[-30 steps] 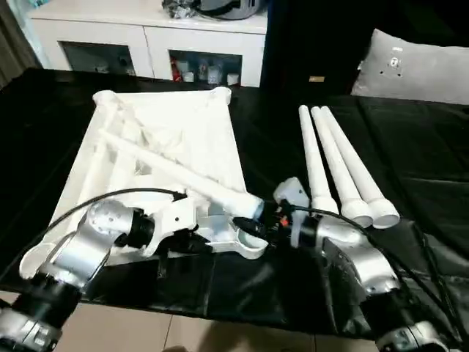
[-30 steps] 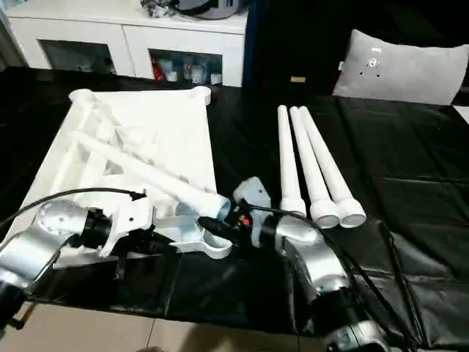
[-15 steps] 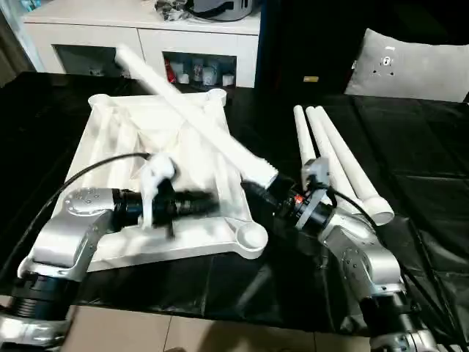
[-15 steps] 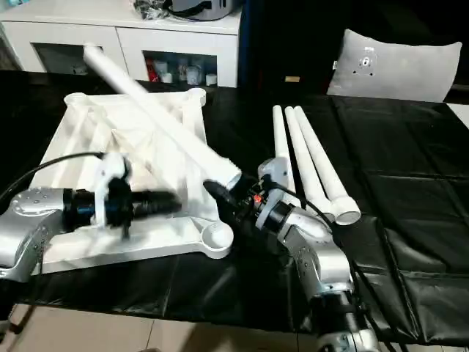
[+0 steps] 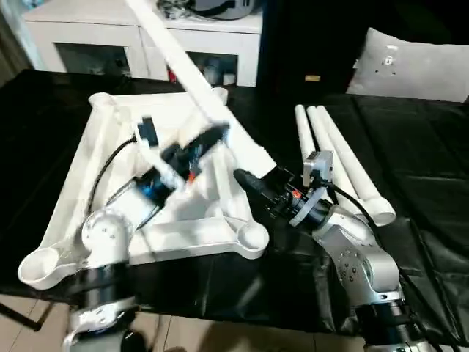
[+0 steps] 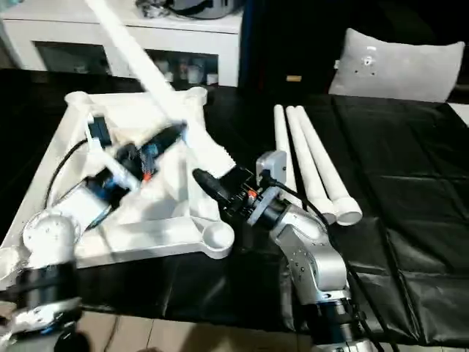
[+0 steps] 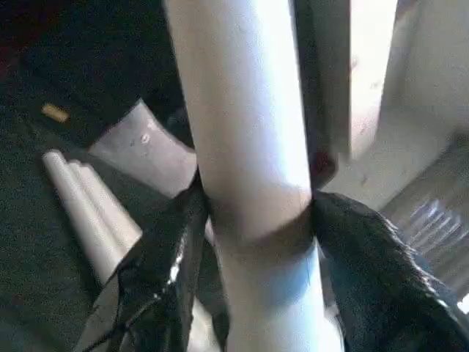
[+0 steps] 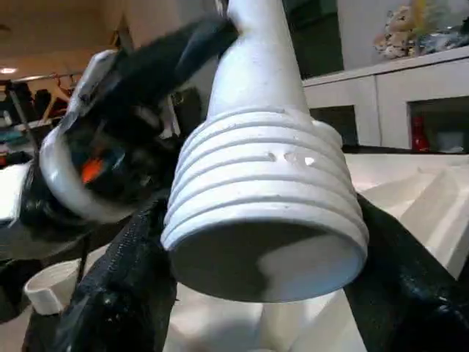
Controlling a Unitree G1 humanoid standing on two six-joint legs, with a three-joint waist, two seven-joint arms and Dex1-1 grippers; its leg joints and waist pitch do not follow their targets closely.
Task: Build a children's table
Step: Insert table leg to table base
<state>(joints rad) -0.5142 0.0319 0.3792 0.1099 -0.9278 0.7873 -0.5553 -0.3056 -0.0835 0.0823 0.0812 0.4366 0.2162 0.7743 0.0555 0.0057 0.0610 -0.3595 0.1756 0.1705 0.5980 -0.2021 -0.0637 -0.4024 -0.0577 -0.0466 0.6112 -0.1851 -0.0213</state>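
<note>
While the long white tapered tubular leg (image 5: 192, 73) is tilted up over the white ribbed rectangular plastic top (image 5: 110, 158), its threaded wide end is clamped by the right claw (image 5: 258, 185); its shaft sits btwn fingers of the left claw (image 5: 212, 136), which are set apart. Three more white legs (image 5: 337, 161) lie side by side on the black surface (image 5: 418, 169), just right of the right claw. A white glass-door cabinet (image 5: 95, 44) & grey-white pillow (image 5: 410, 70) stand behind.
</note>
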